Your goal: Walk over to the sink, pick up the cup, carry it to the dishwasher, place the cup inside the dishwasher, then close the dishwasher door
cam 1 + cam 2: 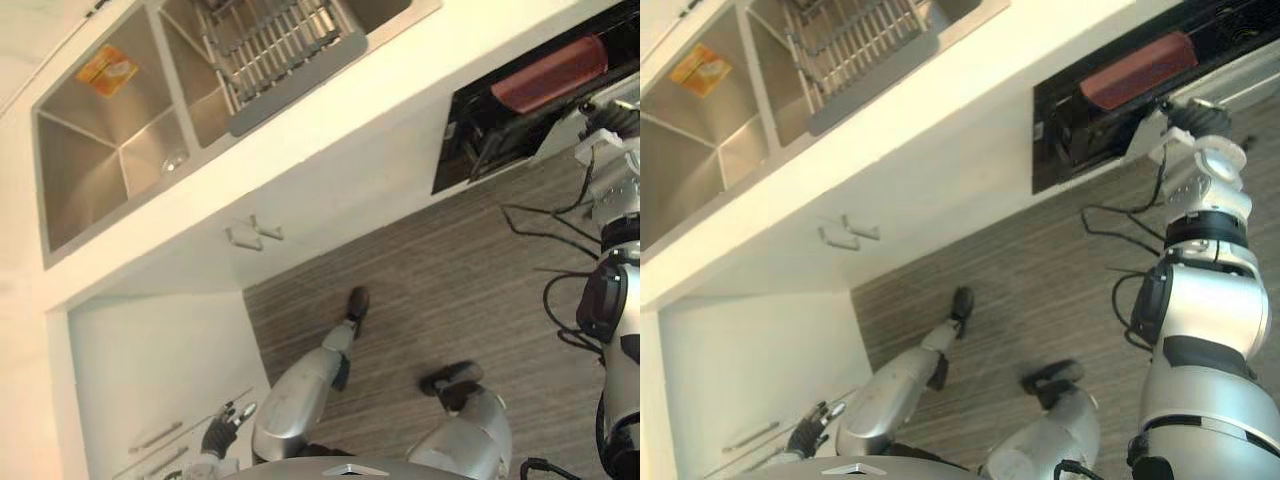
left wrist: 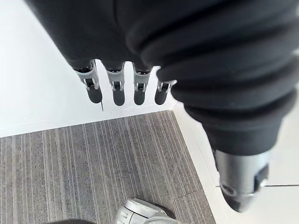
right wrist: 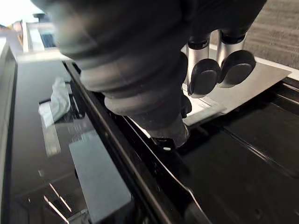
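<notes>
The reddish-brown cup [image 1: 550, 75] lies inside the dark opening of the dishwasher [image 1: 470, 135], far right under the counter. The right hand [image 3: 236, 67] is just beside that opening, near the cup but apart from it, with its fingers closed (two dark tips show). The left hand [image 2: 117, 88] hangs near left by a white cabinet [image 1: 150, 370], fingers straight, holding nothing.

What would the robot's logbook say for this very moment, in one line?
right hand: closed, at dishwasher door | left hand: open, hanging beside white cabinet | dishwasher: open, reddish item inside
</notes>
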Robot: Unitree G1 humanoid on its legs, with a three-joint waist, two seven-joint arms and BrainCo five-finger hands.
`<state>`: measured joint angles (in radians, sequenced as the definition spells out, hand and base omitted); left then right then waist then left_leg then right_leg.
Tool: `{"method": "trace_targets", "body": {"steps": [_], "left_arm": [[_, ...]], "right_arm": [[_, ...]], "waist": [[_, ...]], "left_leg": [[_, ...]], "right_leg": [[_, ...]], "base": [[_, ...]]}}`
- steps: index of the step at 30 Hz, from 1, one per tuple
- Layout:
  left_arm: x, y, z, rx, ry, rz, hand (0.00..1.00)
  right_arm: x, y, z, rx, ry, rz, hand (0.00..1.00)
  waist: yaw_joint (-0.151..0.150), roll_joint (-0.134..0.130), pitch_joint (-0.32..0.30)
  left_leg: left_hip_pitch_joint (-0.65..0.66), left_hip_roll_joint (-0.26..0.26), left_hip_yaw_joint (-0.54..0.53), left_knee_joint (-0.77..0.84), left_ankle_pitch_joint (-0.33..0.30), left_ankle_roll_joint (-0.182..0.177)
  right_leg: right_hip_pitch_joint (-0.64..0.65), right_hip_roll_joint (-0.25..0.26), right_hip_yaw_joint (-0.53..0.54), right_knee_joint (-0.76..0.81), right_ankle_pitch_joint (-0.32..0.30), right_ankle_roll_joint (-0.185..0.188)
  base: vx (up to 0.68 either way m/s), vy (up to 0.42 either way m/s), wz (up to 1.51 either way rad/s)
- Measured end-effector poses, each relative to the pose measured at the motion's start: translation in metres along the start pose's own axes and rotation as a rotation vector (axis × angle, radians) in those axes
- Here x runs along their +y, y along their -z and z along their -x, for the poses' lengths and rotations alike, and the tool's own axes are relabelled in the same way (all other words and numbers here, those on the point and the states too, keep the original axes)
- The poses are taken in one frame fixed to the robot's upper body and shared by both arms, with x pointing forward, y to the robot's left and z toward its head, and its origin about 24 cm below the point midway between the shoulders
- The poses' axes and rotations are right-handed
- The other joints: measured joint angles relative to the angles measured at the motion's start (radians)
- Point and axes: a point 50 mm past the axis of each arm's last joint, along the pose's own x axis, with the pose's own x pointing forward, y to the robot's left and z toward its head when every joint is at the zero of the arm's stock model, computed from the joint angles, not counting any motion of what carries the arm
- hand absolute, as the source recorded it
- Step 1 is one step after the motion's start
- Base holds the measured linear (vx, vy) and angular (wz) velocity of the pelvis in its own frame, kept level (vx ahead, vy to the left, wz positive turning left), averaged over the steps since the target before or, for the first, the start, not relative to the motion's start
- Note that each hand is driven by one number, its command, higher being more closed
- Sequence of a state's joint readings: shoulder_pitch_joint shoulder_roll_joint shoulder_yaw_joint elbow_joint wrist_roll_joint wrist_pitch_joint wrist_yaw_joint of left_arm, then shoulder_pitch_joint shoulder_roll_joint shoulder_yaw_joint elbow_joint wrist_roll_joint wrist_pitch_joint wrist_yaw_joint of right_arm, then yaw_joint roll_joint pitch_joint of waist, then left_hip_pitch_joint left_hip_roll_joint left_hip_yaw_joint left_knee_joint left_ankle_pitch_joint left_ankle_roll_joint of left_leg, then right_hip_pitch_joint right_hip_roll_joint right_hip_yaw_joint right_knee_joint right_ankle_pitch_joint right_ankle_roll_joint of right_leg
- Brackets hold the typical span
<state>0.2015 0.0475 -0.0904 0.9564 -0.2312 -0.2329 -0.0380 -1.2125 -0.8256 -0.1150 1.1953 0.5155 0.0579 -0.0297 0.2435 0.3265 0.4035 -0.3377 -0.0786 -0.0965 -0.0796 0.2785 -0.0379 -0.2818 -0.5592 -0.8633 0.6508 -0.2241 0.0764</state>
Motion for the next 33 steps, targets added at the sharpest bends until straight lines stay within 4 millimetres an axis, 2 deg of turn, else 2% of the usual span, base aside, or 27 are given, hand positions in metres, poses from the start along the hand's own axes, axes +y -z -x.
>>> {"method": "trace_targets", "body": {"steps": [2,5,6,9,11,15,16,19,20,21,22,23,24,26,27,29,30,32,33], "left_arm": [[0.000,0.000,0.000,-0.001,0.012,-0.005,0.00],[0.000,0.002,0.001,0.006,0.022,-0.022,0.00],[0.000,0.002,0.001,0.006,0.021,-0.022,0.00],[0.001,0.001,0.001,-0.003,0.021,-0.024,0.00],[0.003,0.000,0.001,-0.007,0.020,-0.030,0.00],[0.005,-0.004,0.001,-0.028,0.030,-0.031,0.00],[0.005,-0.005,0.001,-0.031,0.030,-0.028,0.00],[0.007,-0.008,0.000,-0.052,0.017,0.017,0.00],[0.009,-0.010,0.000,-0.061,0.008,0.035,0.00],[0.011,-0.011,0.000,-0.071,0.000,0.041,0.00],[0.011,-0.013,0.000,-0.078,-0.005,0.043,0.00],[0.014,-0.016,0.000,-0.096,-0.022,0.053,0.00],[0.016,-0.017,0.000,-0.103,-0.033,0.060,0.00],[0.024,-0.020,0.001,-0.123,-0.084,0.085,0.00],[0.026,-0.020,0.001,-0.125,-0.095,0.088,0.00],[0.039,-0.017,0.006,-0.133,-0.175,0.124,0.00],[0.043,-0.016,0.007,-0.134,-0.196,0.134,0.00],[0.053,-0.014,0.010,-0.134,-0.262,0.165,0.00],[0.056,-0.014,0.010,-0.134,-0.274,0.171,0.00]], "right_arm": [[0.016,-0.013,-0.002,-0.044,-0.030,0.069,1.00],[0.024,-0.020,-0.002,-0.087,-0.023,0.195,1.00],[0.025,-0.020,-0.002,-0.096,-0.020,0.229,0.00],[0.033,-0.027,-0.001,-0.140,-0.027,0.410,0.00],[0.036,-0.030,-0.001,-0.173,-0.038,0.605,0.00],[0.046,-0.025,0.000,-0.191,-0.063,0.883,0.00],[0.046,-0.023,0.000,-0.187,-0.067,0.881,0.00],[0.048,-0.005,0.004,-0.174,-0.101,0.719,0.00],[0.048,0.011,0.008,-0.161,-0.126,0.653,0.00],[0.044,0.038,0.015,-0.118,-0.156,0.622,0.00],[0.041,0.053,0.019,-0.087,-0.167,0.611,0.00],[0.031,0.089,0.030,-0.002,-0.191,0.579,0.00],[0.025,0.109,0.037,0.055,-0.202,0.557,0.00],[-0.002,0.192,0.080,0.305,-0.198,0.482,0.00],[-0.009,0.211,0.094,0.366,-0.191,0.459,0.00],[-0.028,0.274,0.157,0.559,-0.152,0.333,0.00],[-0.033,0.287,0.174,0.598,-0.137,0.308,0.00],[-0.056,0.321,0.237,0.723,-0.055,0.234,0.00],[-0.061,0.327,0.250,0.751,-0.030,0.210,0.00]], "waist": [[0.026,0.012,-0.009],[0.032,0.011,-0.009],[0.032,0.011,-0.009],[0.030,0.011,-0.008],[0.031,0.010,-0.008],[0.029,-0.001,0.000],[0.028,0.000,0.000],[0.024,-0.023,0.017],[0.016,-0.047,0.035],[0.004,-0.063,0.047],[-0.001,-0.076,0.056],[-0.012,-0.100,0.069],[-0.018,-0.113,0.074],[-0.045,-0.160,0.085],[-0.050,-0.169,0.085],[-0.076,-0.227,0.068],[-0.083,-0.245,0.058],[-0.099,-0.307,0.016],[-0.102,-0.323,0.004]], "left_leg": [[-0.005,0.001,-0.013,0.000,0.003,-0.005],[-0.006,0.001,-0.016,0.000,0.006,-0.008],[-0.006,0.002,-0.016,0.000,0.006,-0.008],[-0.003,0.005,-0.015,0.000,0.006,-0.008],[0.000,0.011,-0.014,0.000,0.005,-0.009],[0.015,0.033,-0.003,0.000,0.004,-0.010],[0.018,0.037,0.003,0.000,0.004,-0.011],[0.047,0.059,0.030,0.000,-0.004,-0.017],[0.061,0.068,0.042,0.000,-0.009,-0.016],[0.076,0.076,0.044,0.000,-0.014,-0.021],[0.082,0.079,0.047,0.000,-0.015,-0.022],[0.092,0.088,0.052,0.000,-0.018,-0.023],[0.097,0.091,0.056,0.000,-0.021,-0.022],[0.123,0.098,0.074,0.000,-0.033,-0.020],[0.133,0.100,0.076,0.000,-0.040,-0.020],[0.168,0.107,0.097,0.000,-0.068,-0.020],[0.174,0.107,0.099,0.000,-0.075,-0.018],[0.213,0.100,0.106,-0.005,-0.114,-0.012],[0.224,0.097,0.109,-0.006,-0.122,-0.005]], "right_leg": [[0.001,-0.004,-0.010,0.019,-0.018,-0.003],[0.007,-0.008,-0.023,0.031,-0.029,-0.006],[0.007,-0.008,-0.023,0.032,-0.029,-0.007],[0.010,-0.005,-0.023,0.033,-0.031,-0.009],[0.015,0.003,-0.023,0.029,-0.032,-0.011],[0.030,0.031,-0.021,0.011,-0.031,-0.016],[0.032,0.037,-0.019,0.006,-0.031,-0.017],[0.052,0.066,-0.003,-0.020,-0.028,-0.020],[0.067,0.082,-0.002,-0.035,-0.025,-0.021],[0.083,0.096,-0.001,-0.051,-0.020,-0.020],[0.091,0.102,-0.001,-0.058,-0.019,-0.020],[0.107,0.117,-0.004,-0.079,-0.009,-0.018],[0.113,0.123,-0.002,-0.088,-0.006,-0.017],[0.147,0.149,0.002,-0.136,0.016,-0.007],[0.160,0.157,0.003,-0.151,0.023,-0.004],[0.197,0.185,0.016,-0.214,0.051,0.007],[0.203,0.189,0.018,-0.226,0.056,0.009],[0.244,0.197,0.029,-0.261,0.071,0.024],[0.255,0.196,0.031,-0.264,0.074,0.025]], "base": [[-0.04,-0.137,0.19],[-0.05,-0.140,0.11],[-0.04,-0.093,0.00],[-0.04,-0.087,-0.02],[-0.04,-0.088,-0.02],[-0.03,-0.102,-0.09],[-0.03,-0.092,-0.14],[-0.01,-0.087,-0.22],[0.01,-0.112,-0.24],[0.02,-0.112,-0.17],[0.03,-0.106,-0.12],[0.03,-0.065,-0.09],[0.05,-0.067,-0.10],[0.06,-0.045,-0.14],[0.07,-0.029,-0.20],[0.08,-0.017,-0.30],[0.09,-0.020,-0.30],[0.08,-0.022,-0.18],[0.07,-0.021,-0.11]]}}
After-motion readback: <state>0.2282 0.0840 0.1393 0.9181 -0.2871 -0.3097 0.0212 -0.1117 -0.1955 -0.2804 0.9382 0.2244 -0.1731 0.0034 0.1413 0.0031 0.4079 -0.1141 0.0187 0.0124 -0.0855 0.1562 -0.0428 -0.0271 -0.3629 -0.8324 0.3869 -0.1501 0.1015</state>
